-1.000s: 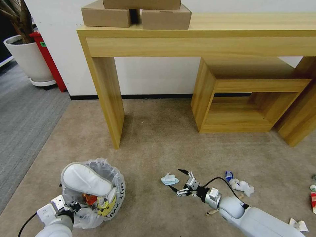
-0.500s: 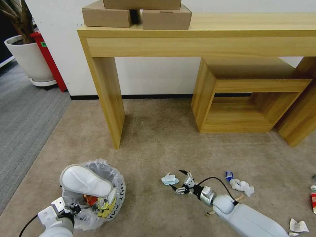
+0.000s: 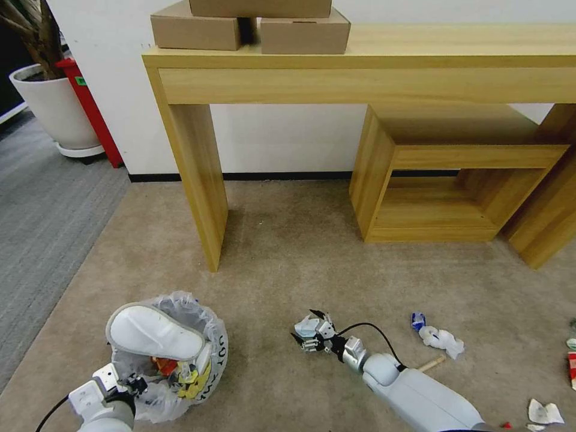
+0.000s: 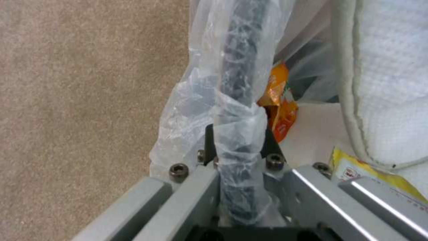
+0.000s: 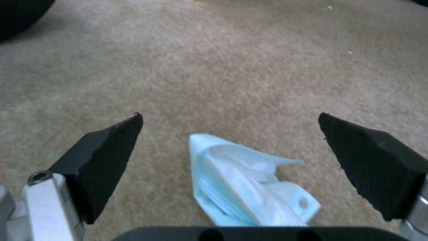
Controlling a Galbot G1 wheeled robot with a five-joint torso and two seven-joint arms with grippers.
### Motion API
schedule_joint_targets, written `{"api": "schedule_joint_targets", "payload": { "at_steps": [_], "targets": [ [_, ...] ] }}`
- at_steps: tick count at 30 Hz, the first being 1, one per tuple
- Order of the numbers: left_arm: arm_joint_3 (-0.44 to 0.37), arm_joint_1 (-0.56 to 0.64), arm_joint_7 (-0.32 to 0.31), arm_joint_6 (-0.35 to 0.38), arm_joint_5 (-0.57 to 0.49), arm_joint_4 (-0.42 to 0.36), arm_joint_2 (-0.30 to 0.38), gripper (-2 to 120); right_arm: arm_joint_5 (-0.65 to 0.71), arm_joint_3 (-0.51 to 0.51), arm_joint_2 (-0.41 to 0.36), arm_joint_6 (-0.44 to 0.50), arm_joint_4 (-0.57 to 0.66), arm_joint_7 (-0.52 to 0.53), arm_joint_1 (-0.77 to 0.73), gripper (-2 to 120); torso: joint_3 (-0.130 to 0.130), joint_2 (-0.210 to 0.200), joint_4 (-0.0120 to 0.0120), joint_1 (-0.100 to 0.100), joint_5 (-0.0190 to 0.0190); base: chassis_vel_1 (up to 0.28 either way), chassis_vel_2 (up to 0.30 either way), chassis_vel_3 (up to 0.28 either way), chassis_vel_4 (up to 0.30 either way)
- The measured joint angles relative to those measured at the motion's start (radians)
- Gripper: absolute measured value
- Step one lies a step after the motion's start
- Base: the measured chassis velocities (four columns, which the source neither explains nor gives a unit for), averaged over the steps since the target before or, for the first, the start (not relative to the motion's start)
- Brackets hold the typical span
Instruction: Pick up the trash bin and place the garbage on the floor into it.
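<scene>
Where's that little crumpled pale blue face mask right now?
The face mask lies on the beige carpet in front of the wooden desk, between the open fingers of the right gripper, to the right of the trash bin.

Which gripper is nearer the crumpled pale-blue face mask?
Right. The right gripper straddles the face mask, open; the left gripper is shut on the trash bin rim.

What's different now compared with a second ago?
The right end effector has moved down and to the left and now straddles the pale-blue crumpled face mask, fingers open, not yet gripping. The left end effector stays clamped on the trash bin rim; the other litter has not moved.
</scene>
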Motion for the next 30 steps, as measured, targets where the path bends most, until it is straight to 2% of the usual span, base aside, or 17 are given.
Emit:
{"api": "schedule_joint_targets", "payload": {
  "at_steps": [10,21,30],
  "targets": [
    [0.001,0.003,0.002,0.0,0.005,0.002,0.0,0,0.084,0.016,0.033,-0.036,-0.029,0.028,0.003,100,0.0,0.0,0.0,0.0,-0.0002,0.0,0.0,0.0,0.0],
    [0.001,0.009,0.008,0.0,0.018,0.004,-0.008,0,0.09,0.031,0.082,-0.04,-0.09,0.032,-0.024,100,0.0,0.0,0.0,0.0,-0.0001,0.0,0.0,0.0,0.0],
    [0.005,0.006,0.011,0.0,0.023,0.01,-0.008,0,0.097,0.037,0.082,-0.037,-0.104,0.037,-0.022,100,0.0,0.0,0.0002,0.0,0.0001,0.0,0.0,0.0,0.0]
  ]
}}
